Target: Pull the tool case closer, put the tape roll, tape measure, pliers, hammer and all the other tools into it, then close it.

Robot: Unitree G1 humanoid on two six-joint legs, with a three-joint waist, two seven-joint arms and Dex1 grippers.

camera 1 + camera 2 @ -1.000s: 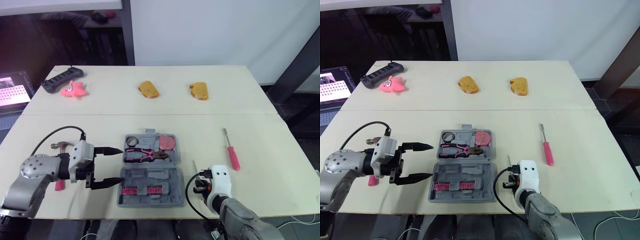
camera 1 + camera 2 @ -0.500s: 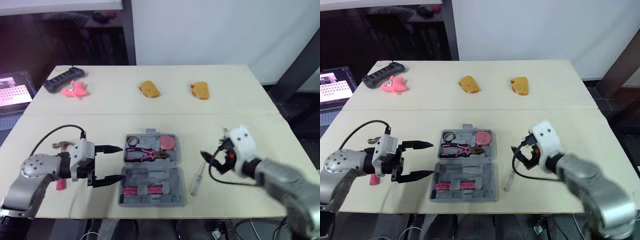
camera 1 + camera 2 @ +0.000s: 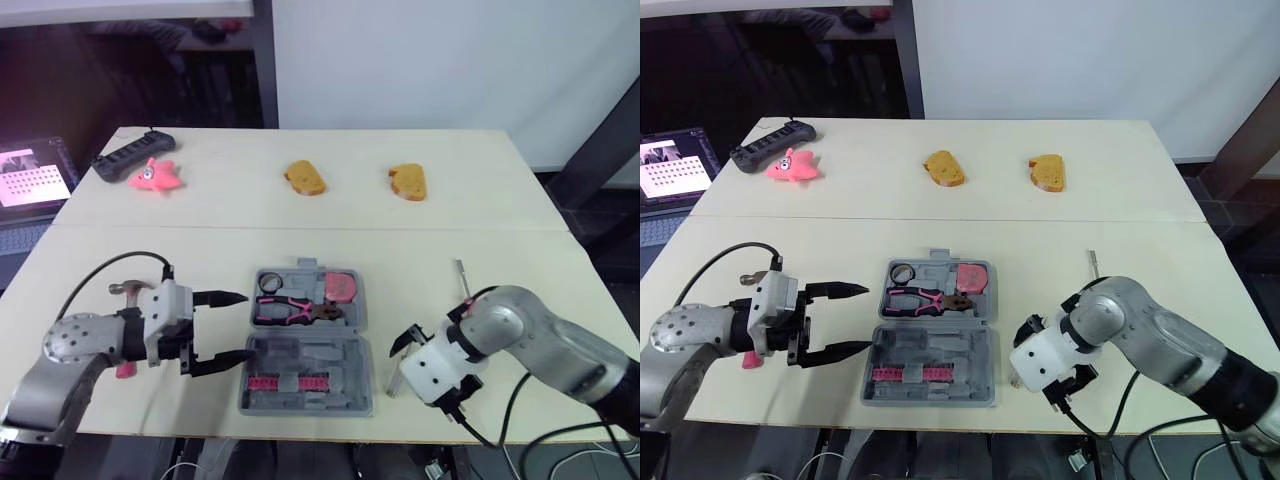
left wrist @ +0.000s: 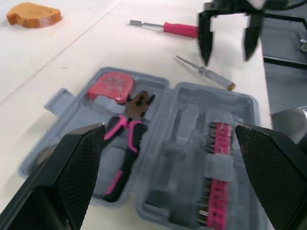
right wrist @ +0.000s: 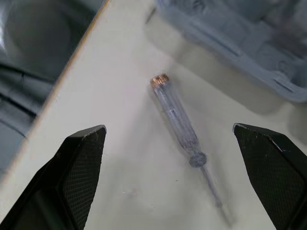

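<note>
Left eye view: tool case [image 3: 305,340] open, near table [image 3: 330,215] front edge. Pliers [image 3: 290,310], tape measure [image 3: 343,287], tape roll [image 3: 266,283] already in. Still out: hammer [image 3: 125,290] behind left gripper [image 3: 245,326], pink screwdriver [image 4: 180,29], clear screwdriver [image 5: 180,122]. Lid not closed. Right gripper [image 4: 226,45] fingers spread wide over clear screwdriver, empty. Left gripper wide too, empty, just beside case. Clear screwdriver close to table edge, so little slack there imo; plenty room farther back.
</note>
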